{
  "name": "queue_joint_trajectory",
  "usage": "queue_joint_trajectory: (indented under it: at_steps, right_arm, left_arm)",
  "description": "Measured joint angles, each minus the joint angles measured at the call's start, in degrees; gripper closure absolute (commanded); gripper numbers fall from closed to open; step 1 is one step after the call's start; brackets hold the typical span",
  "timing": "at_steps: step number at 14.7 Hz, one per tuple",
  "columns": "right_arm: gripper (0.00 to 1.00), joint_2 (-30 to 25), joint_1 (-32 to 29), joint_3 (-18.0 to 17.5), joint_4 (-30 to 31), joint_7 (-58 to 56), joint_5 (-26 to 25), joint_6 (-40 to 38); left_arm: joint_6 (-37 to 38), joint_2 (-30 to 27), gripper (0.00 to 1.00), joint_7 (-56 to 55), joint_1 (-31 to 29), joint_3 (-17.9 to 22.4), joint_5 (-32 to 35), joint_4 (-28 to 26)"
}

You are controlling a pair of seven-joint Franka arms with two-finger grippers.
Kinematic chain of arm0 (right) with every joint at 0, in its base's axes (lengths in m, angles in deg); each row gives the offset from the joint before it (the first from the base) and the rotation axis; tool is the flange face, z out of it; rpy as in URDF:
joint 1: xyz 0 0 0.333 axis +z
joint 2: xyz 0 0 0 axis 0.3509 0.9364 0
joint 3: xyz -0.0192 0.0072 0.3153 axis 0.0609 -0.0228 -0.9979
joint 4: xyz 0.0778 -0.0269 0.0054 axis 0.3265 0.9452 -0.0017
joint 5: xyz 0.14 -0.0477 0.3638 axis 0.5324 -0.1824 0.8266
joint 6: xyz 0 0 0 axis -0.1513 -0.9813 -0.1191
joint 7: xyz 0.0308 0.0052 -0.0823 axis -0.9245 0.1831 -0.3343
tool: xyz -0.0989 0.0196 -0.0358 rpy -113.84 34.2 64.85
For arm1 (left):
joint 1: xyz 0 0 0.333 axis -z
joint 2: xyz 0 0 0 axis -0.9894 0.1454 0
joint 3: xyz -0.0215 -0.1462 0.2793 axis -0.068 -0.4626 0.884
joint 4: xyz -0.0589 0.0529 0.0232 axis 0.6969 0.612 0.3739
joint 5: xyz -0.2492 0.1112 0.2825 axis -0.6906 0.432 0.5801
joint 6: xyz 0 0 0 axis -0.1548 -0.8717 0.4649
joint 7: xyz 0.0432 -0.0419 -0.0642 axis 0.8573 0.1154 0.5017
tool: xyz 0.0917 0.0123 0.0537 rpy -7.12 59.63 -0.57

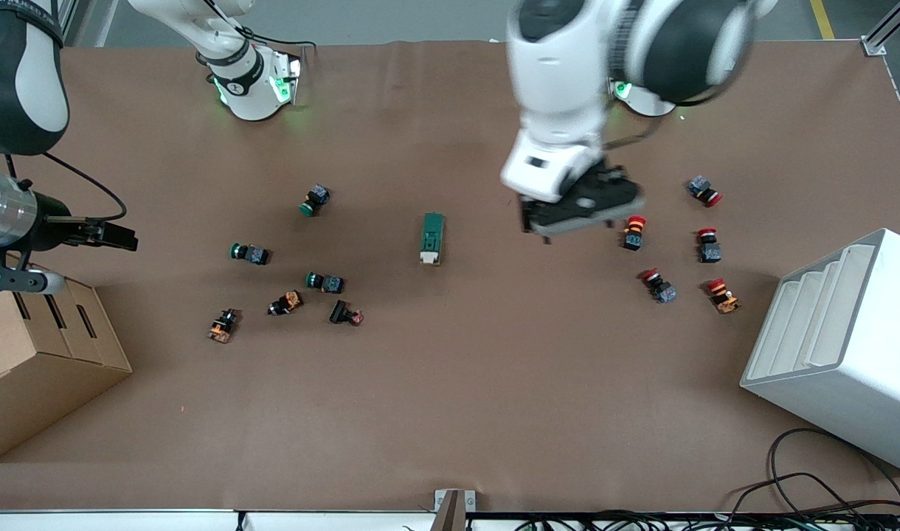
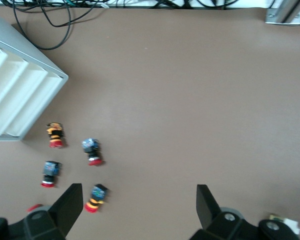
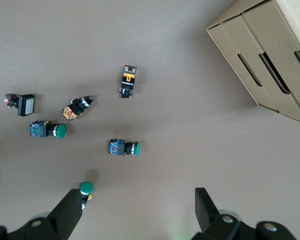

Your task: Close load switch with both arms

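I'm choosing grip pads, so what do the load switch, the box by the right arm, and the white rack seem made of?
Load switch: probably moulded plastic, matte dark green with a cream lever end. Box: corrugated cardboard by its look, plain tan, with cut slots and folded flaps. White rack: smooth, evenly white stepped shell, plastic or painted metal; I cannot tell which.

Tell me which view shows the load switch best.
The front view: the load switch lies whole and unobstructed mid-table, green body with its white lever end nearer the camera. The left wrist view catches only a pale sliver at its edge, beside the left gripper. The right wrist view does not show it.
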Motion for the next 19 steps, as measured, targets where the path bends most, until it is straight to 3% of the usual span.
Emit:
queue_joint_trajectory:
  at_steps: [4, 9, 15, 19]
  right_arm:
    - [0.0, -0.43, -0.03, 0.64, -3.21, -0.61, -0.18, -2.65]
    - [0.0, -0.6, -0.06, 1.01, -8.73, -0.7, -0.49, -9.24]
    - [0.0, -0.61, -0.04, 0.99, -11.8, -0.7, -0.53, -12.97]
    - [0.0, -0.64, -1.03, 1.13, -11.87, -2.55, -0.43, -16.79]
  left_arm:
    - [0.28, -2.39, 0.0, 11.84, -8.88, -0.02, -1.99, 0.03]
    - [2.52, -6.14, 0.0, 21.34, -15.5, 0.48, -7.48, 0.05]
    - [5.12, -10.13, 0.0, 35.24, -23.46, 3.97, -16.74, -0.73]
    - [7.85, -13.92, 0.0, 44.3, -25.17, 7.61, -19.52, -4.72]
